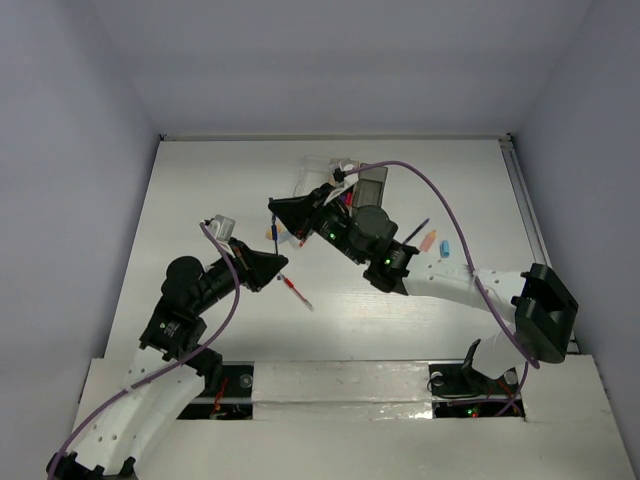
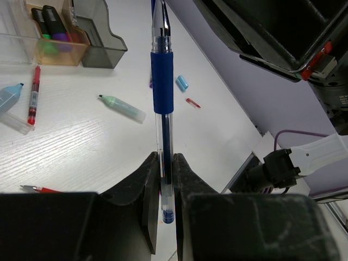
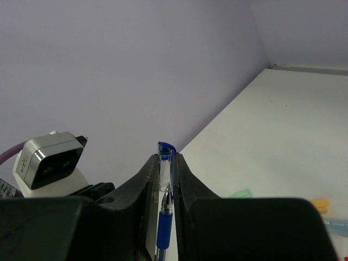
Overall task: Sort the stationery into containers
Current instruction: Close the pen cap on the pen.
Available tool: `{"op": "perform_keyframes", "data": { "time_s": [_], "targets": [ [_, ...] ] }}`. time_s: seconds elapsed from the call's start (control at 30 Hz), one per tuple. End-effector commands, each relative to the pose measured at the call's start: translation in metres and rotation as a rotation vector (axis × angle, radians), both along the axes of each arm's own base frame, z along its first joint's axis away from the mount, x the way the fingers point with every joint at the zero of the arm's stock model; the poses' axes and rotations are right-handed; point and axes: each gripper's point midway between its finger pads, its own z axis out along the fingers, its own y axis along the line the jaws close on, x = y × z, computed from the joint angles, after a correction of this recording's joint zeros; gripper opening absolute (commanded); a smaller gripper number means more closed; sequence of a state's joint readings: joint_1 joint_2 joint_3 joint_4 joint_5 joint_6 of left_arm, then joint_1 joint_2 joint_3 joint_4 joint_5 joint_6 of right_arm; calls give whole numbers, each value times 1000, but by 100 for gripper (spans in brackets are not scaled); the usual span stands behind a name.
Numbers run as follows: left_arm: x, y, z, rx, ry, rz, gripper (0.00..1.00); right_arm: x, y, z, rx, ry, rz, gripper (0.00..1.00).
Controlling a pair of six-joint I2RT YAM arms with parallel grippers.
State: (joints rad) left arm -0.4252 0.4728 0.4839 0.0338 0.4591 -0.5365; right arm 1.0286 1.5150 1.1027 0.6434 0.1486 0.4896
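My left gripper (image 2: 166, 157) is shut on the rear end of a blue pen (image 2: 162, 81), which points away from it. My right gripper (image 3: 167, 161) is shut on the pen's clear cap (image 3: 167, 155), with the pen tip just inside the cap's mouth. In the top view both grippers, left (image 1: 270, 262) and right (image 1: 280, 212), meet above the table's middle. The clear box (image 2: 11, 27), the tan-orange box (image 2: 57, 51) holding markers and the dark grey box (image 2: 103, 49) stand in a row behind.
A red pen (image 2: 33, 95), a green marker (image 2: 122, 107), a light-blue piece (image 2: 182, 82) and a small red piece (image 2: 193, 103) lie loose on the table. Another red pen (image 1: 297, 290) lies near the left gripper. An orange piece (image 1: 428, 240) lies to the right.
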Motion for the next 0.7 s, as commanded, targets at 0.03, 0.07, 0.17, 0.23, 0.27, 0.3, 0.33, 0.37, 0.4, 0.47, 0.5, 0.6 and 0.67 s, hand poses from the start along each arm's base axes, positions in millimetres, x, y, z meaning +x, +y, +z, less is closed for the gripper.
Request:
{"op": "perform_keyframes", "data": {
  "time_s": [0.03, 0.07, 0.17, 0.23, 0.27, 0.3, 0.33, 0.37, 0.4, 0.47, 0.5, 0.6, 0.67],
  "targets": [
    [1, 0, 19, -26, -67, 4, 0, -7, 4, 13, 48, -13, 30, 0],
    [1, 0, 22, -27, -74, 5, 0, -8, 5, 9, 44, -8, 34, 0],
    [5, 2, 25, -21, -78, 23, 0, -14, 9, 3, 38, 4, 53, 0],
    [7, 3, 26, -16, -79, 35, 0, -18, 11, -1, 32, 6, 62, 0],
    [9, 4, 31, -18, -89, 49, 0, -23, 12, -4, 26, 11, 71, 0],
    [10, 5, 34, -22, -97, 55, 0, -23, 11, -6, 27, 12, 70, 0],
    [11, 6, 37, -25, -104, 61, 0, -23, 11, -9, 25, 17, 69, 0],
    [12, 6, 44, -34, -117, 68, 0, -28, 12, -10, 27, 20, 77, 0],
    [14, 6, 46, -34, -117, 74, 0, -28, 10, -16, 21, 29, 77, 0],
    [15, 7, 55, -45, -135, 80, 0, -30, 8, -21, 17, 37, 76, 0],
    [17, 8, 57, -47, -139, 90, 0, -31, 5, -20, 21, 38, 77, 0],
    [20, 7, 67, -61, -156, 97, 0, -32, 2, -34, 0, 58, 75, 0],
    [21, 6, 69, -61, -160, 93, 0, -35, 1, -37, -9, 61, 83, 0]
  ]
}}
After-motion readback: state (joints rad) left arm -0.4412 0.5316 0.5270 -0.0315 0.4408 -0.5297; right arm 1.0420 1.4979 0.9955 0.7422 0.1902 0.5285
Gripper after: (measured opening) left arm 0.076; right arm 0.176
